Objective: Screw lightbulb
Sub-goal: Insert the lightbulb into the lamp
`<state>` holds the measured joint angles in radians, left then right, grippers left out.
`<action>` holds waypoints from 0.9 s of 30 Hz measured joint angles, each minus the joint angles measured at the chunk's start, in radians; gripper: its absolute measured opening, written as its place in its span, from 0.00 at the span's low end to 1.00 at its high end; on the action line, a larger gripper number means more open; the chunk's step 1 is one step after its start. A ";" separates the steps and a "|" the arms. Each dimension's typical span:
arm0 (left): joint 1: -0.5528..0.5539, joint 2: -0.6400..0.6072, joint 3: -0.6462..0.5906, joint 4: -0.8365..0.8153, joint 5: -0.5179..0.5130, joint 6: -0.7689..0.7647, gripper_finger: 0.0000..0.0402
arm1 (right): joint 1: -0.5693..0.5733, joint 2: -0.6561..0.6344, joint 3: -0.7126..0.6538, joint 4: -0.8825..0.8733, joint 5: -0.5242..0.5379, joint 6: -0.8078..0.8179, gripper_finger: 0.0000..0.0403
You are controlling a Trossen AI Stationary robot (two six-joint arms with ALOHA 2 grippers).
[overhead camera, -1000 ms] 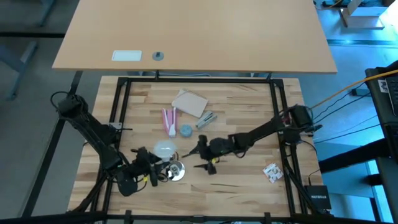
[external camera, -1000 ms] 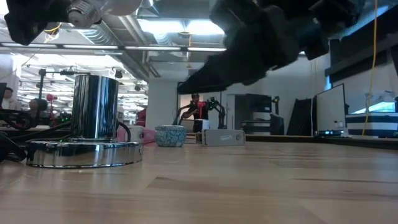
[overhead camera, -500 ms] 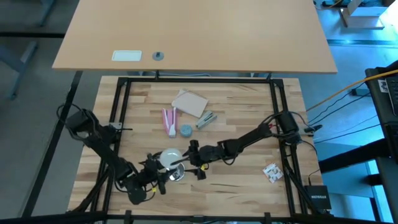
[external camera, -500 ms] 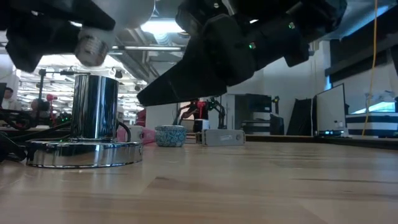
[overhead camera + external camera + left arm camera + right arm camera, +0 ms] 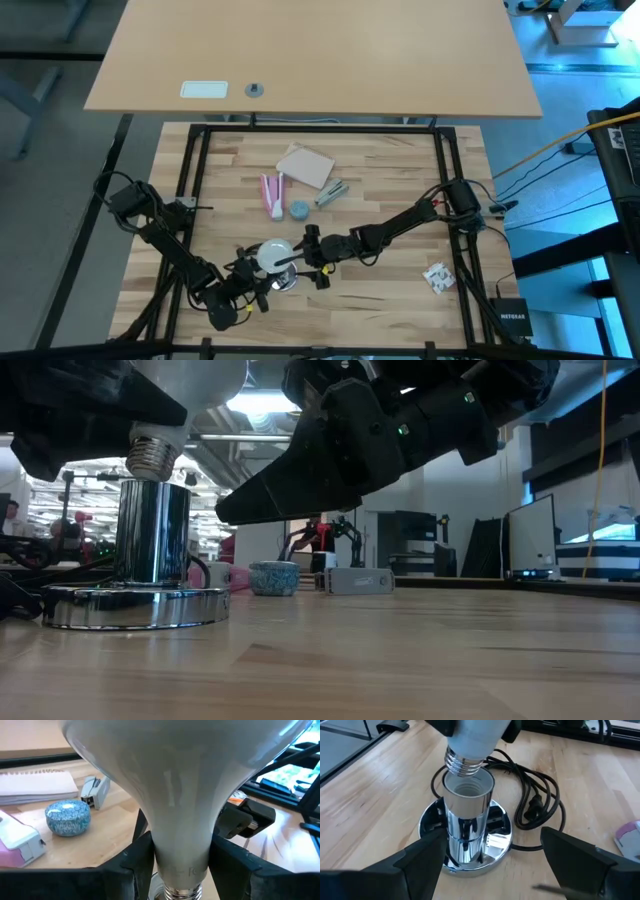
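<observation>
The left gripper (image 5: pixel 175 865), clamped on the pale whitish lightbulb (image 5: pixel 475 737), holds its threaded base apparently just above the chrome cylindrical socket (image 5: pixel 466 815), slightly tilted, while the right gripper (image 5: pixel 490 865) waits open beside it.

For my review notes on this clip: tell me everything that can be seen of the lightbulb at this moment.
The lightbulb is pale white and glossy, a wide dome narrowing to a ribbed silvery screw base. The left gripper clamps its neck between dark fingers, holding it roughly upright, base down, slightly tilted. The base sits just above the open mouth of the chrome lamp socket, not yet threaded in. The right gripper, open, flanks the socket without touching the bulb.
</observation>
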<state>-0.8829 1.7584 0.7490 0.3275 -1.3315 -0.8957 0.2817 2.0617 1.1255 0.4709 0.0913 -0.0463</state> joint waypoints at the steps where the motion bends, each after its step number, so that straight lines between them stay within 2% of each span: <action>1: 0.000 0.000 0.000 -0.001 0.000 0.012 0.39 | 0.000 0.000 0.000 -0.001 0.004 0.000 0.81; 10: 0.001 0.000 0.000 -0.003 0.000 0.049 0.39 | 0.000 0.000 0.000 0.007 0.006 0.000 0.81; 20: 0.002 0.075 0.000 -0.003 -0.022 -0.063 0.39 | 0.000 0.000 0.000 0.101 0.028 0.000 0.81; 27: 0.008 0.077 0.000 -0.002 -0.033 -0.032 0.39 | 0.000 0.000 0.000 0.113 0.041 0.000 0.81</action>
<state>-0.8749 1.8355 0.7494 0.3256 -1.3647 -0.9276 0.2813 2.0617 1.1256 0.5839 0.1322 -0.0463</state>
